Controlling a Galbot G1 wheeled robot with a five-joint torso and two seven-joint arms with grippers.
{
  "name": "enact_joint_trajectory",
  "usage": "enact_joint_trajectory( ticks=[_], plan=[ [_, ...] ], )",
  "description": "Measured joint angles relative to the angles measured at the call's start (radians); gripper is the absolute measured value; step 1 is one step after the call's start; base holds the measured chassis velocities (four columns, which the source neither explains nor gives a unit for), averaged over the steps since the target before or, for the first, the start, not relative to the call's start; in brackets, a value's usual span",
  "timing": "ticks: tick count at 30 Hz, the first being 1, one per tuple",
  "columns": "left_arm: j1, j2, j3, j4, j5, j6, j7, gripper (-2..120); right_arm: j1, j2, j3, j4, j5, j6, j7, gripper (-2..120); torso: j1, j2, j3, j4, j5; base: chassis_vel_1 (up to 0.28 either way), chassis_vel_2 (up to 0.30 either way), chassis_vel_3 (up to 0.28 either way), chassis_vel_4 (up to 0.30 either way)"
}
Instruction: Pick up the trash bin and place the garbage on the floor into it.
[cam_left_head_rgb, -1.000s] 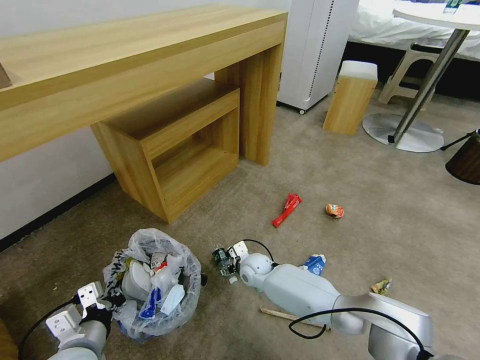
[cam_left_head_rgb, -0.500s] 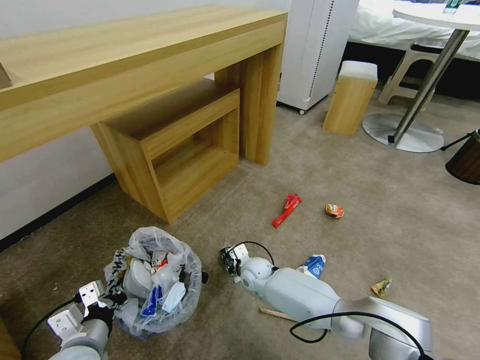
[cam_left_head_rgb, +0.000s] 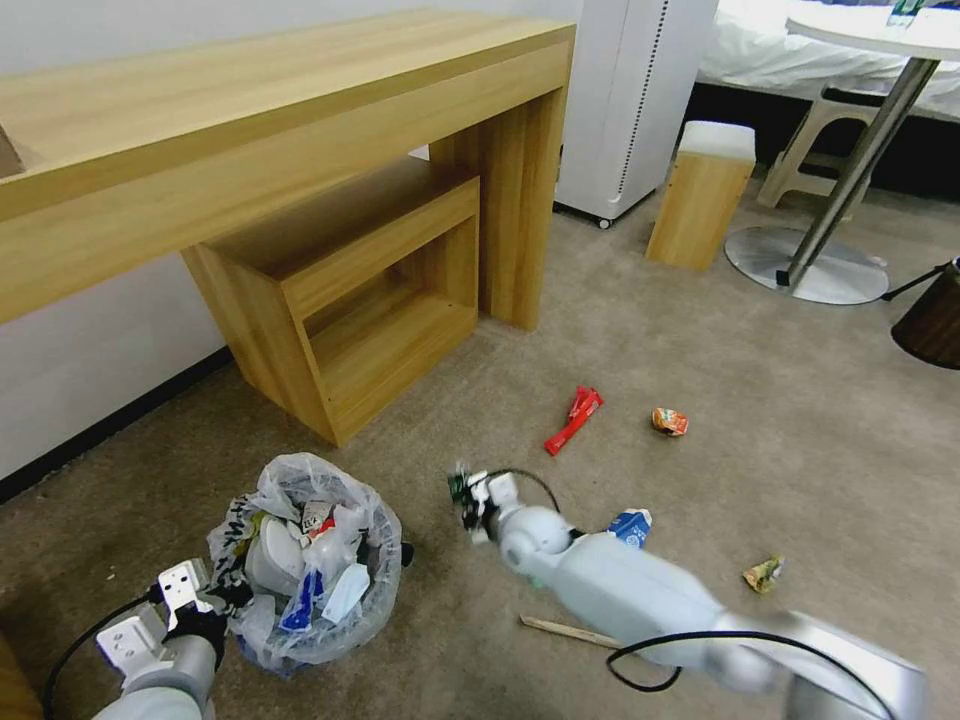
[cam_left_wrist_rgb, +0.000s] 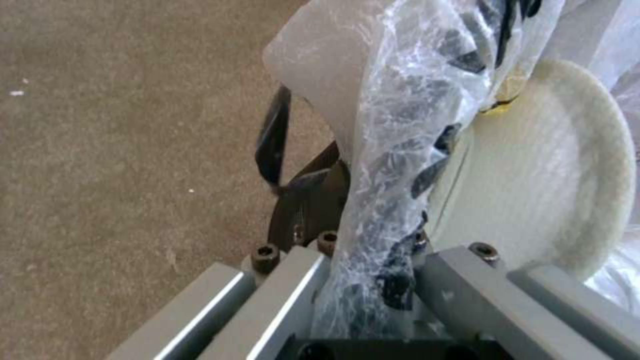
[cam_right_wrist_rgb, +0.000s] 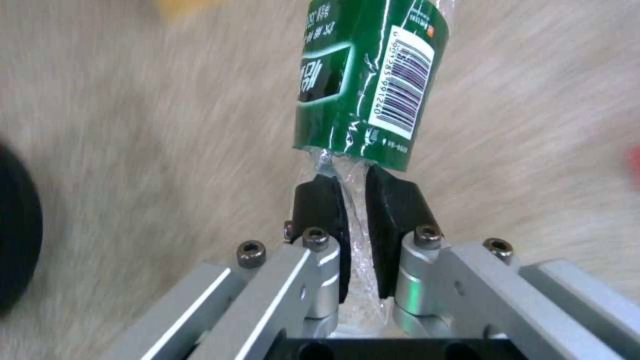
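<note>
Beige carpet (cam_left_head_rgb: 700, 340) runs under a light-wood desk (cam_left_head_rgb: 270, 110) with a shelf unit (cam_left_head_rgb: 350, 290) against the white wall (cam_left_head_rgb: 90, 360).

Bare carpet (cam_left_head_rgb: 450, 440) beside trash bin (cam_left_head_rgb: 300, 560)

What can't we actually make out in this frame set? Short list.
- Head view: right gripper and its green-labelled bottle are motion-blurred; the grip can't be read there.
- Right wrist view: bottle top is cut off by the frame edge; cap and contents unknown.
- Head view: wooden stick runs under the right arm; its far end is hidden.
- Left wrist view: trash bin liner covers the left gripper; the rim beneath it is hidden.
</note>
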Motion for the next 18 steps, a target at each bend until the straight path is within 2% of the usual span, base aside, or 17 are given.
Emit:
enact_joint_trajectory(
  ticks=[1,2,5,6,8,13,18],
  plan=[
    [-0.003,0.001,0.000,0.001,0.000,0.001,0.000,0,-0.007,-0.033,0.025,0.049,0.003,0.015,-0.005,7,0.000,0.000,0.000,-0.0001,0.0002,0.000,0.000,0.000,0.000],
    [-0.003,0.001,0.000,0.001,0.000,0.001,0.000,0,-0.007,-0.033,0.025,0.049,0.003,0.015,-0.005,7,0.000,0.000,0.000,-0.0001,0.0002,0.000,0.000,0.000,0.000],
    [-0.008,0.006,0.005,0.003,-0.002,0.004,-0.001,0,-0.038,-0.135,0.128,0.261,0.000,0.079,-0.047,7,0.000,0.000,0.000,0.0003,0.0005,0.000,0.000,0.000,0.000],
    [-0.008,0.006,0.005,0.003,-0.002,0.004,-0.001,0,-0.038,-0.135,0.128,0.261,0.000,0.079,-0.047,7,0.000,0.000,0.000,0.0003,0.0005,0.000,0.000,0.000,0.000],
    [-0.008,0.010,0.008,0.001,-0.001,0.009,-0.002,0,-0.046,-0.192,0.169,0.390,0.000,0.124,-0.082,7,0.000,0.000,0.000,0.0006,0.0003,0.000,0.000,0.000,0.000],
    [0.003,0.015,0.008,-0.025,-0.002,0.019,-0.004,0,-0.022,-0.264,0.160,0.548,-0.003,0.186,-0.138,7,0.000,0.000,0.000,0.0004,0.0004,0.000,0.000,0.000,0.000],
    [0.027,0.024,0.001,-0.071,-0.009,0.042,-0.011,0,0.044,-0.283,0.085,0.700,0.035,0.163,-0.129,7,0.000,0.000,0.000,0.0007,0.0003,0.000,0.000,0.000,0.000]
  ],
)
